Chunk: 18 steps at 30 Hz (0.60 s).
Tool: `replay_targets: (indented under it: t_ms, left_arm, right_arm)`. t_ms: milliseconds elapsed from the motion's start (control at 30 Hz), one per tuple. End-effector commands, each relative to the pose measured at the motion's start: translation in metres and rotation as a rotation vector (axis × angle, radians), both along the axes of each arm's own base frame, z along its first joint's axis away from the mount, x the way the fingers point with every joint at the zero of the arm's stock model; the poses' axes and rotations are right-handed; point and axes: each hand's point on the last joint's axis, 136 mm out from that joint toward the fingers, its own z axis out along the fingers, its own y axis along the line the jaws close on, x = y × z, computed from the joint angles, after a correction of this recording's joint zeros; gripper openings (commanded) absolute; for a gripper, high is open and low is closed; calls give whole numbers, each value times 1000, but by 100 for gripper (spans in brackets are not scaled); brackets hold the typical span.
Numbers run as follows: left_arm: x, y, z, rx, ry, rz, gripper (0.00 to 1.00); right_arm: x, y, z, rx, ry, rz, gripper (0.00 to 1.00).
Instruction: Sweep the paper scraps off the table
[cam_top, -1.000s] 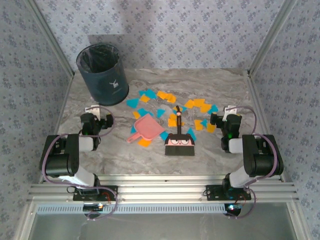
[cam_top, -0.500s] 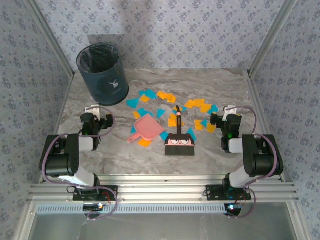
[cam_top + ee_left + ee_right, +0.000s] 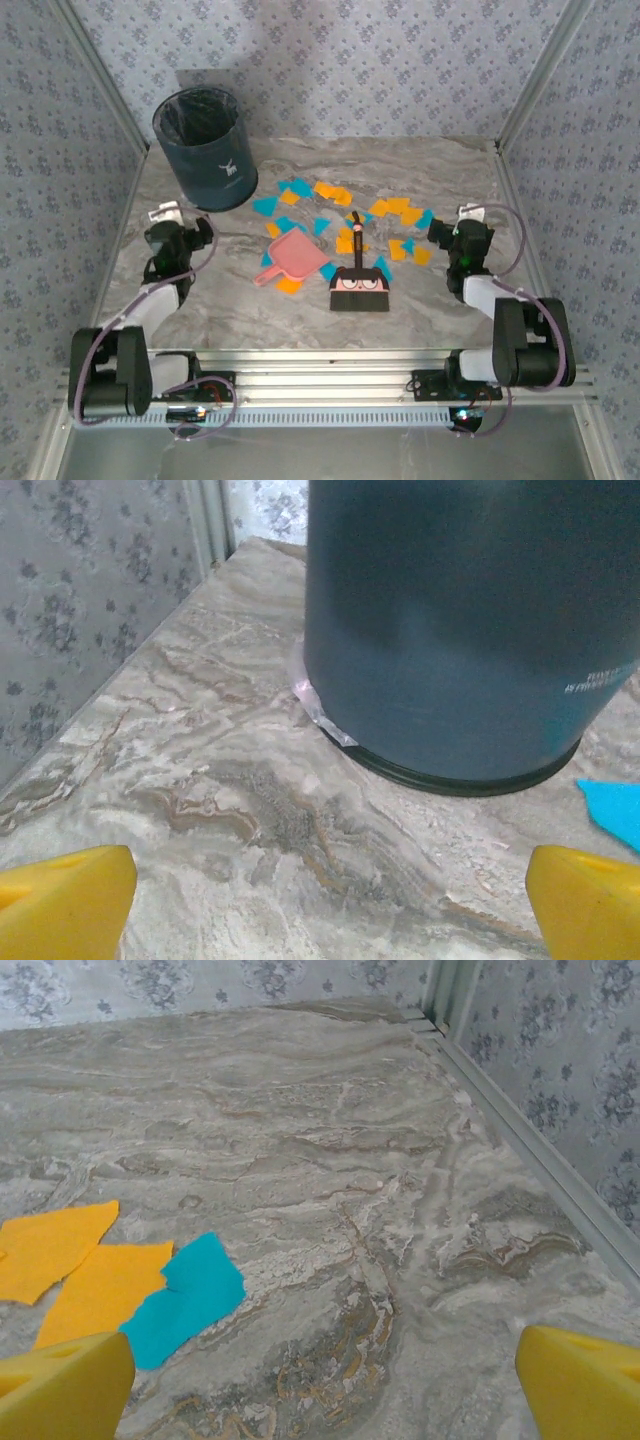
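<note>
The paper scraps (image 3: 330,192), orange and teal, lie scattered across the middle of the marble-veined table (image 3: 440,170). Most form a band beyond a pink dustpan (image 3: 297,257) and a black hand brush (image 3: 358,283), which rest side by side among them with a few scraps touching or just beside each tool. A dark blue waste bin (image 3: 203,147) stands upright at the far left corner. We see the left gripper (image 3: 325,910) facing the bin's base, its yellow fingertips (image 3: 62,900) wide apart over bare table. The right gripper (image 3: 320,1390) sits low at the right of the scatter, jaws likewise spread wide, with two orange scraps and a teal one near its left fingertip.
</note>
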Motion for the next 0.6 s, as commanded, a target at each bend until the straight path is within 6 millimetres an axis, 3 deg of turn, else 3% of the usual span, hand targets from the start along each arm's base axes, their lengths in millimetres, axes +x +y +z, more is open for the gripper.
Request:
replay_targets:
  t_ms: [0,167,567]
  left_arm:
    - [-22,-3,-11,-128,172,78,99]
    - [-33,-47,-7,-270,311,-23,99]
    - [-58,-151,-10,-240,585,-190,97]
  right_arm:
    - [-16,-4,-6,103,146,-78,100]
    - [-36,7,-3,175,222,-62,100]
    - [-70,63,-4,348,298,118,100]
